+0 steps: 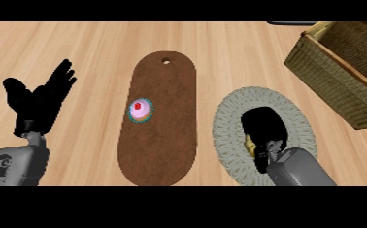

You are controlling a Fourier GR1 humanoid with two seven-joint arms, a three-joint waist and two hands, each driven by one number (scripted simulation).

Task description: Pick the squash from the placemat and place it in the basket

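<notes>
A round grey woven placemat [233,110] lies on the wooden counter at the lower right. My right hand [264,125] is over its middle, fingers curled downward. A yellow bit of the squash [249,144] peeks out at the hand's left side; the rest is hidden beneath the hand. The woven basket [326,62] stands at the far right, past the placemat, its opening partly out of view. My left hand [39,98] rests open at the left edge, fingers up.
A long brown cutting board [159,139] with a hole near its far end lies in the middle. A small pink cupcake [140,109] sits on it. A dark object [290,23] shows at the top right edge.
</notes>
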